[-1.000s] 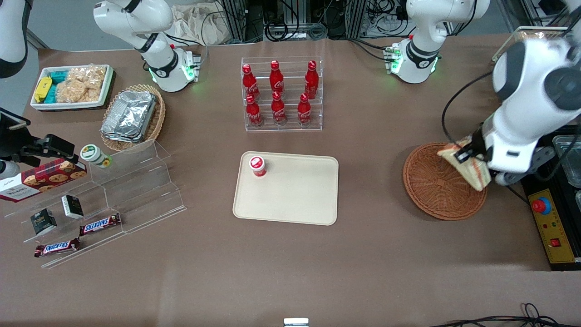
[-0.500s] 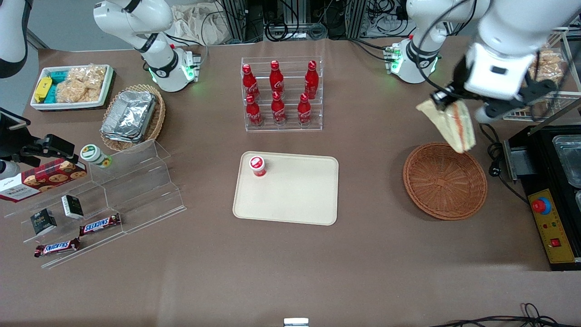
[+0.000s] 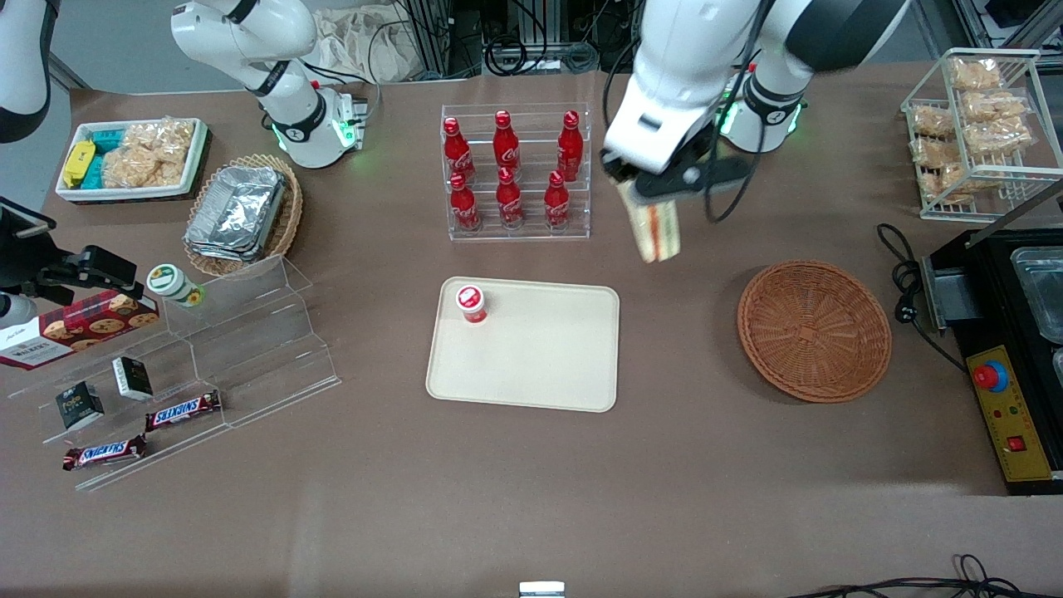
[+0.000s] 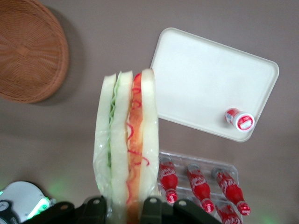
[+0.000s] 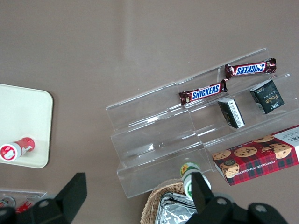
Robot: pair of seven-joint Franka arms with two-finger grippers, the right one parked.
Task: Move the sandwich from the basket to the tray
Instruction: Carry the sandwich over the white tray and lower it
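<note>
Sandwich (image 3: 654, 230) is airborne, pinched at its upper end by the left gripper (image 3: 644, 193), fingers (image 4: 152, 211) pressed on both bread faces with the wedge hanging down, red and green filling visible edge-on in the wrist view. Over the last second it went from lying on the rim of the basket (image 3: 814, 330) to lifted clear, then carried toward the middle of the worktop (image 3: 531, 498); now it hangs above bare worktop between basket and tray (image 3: 531, 365), roughly at the tray's 1 o'clock in the front view, just beside the bottle rack (image 3: 516, 170). My read: pick is done and transit mostly done, what's left is a short move toward the front camera, then lower and release. Basket now holds nothing. Tray carries one red-capped cup (image 3: 472, 303) near its 11 o'clock corner, rest of the surface free, so the drop should aim well apart from that cup. Rack holds six red cola bottles. Toward the working arm's end, a wire basket (image 3: 980, 133) holds bagged pastries. Toward the parked arm's end, a tan wicker basket (image 3: 286, 218) holds foil containers and a white bin (image 3: 133, 193) holds snacks.
</note>
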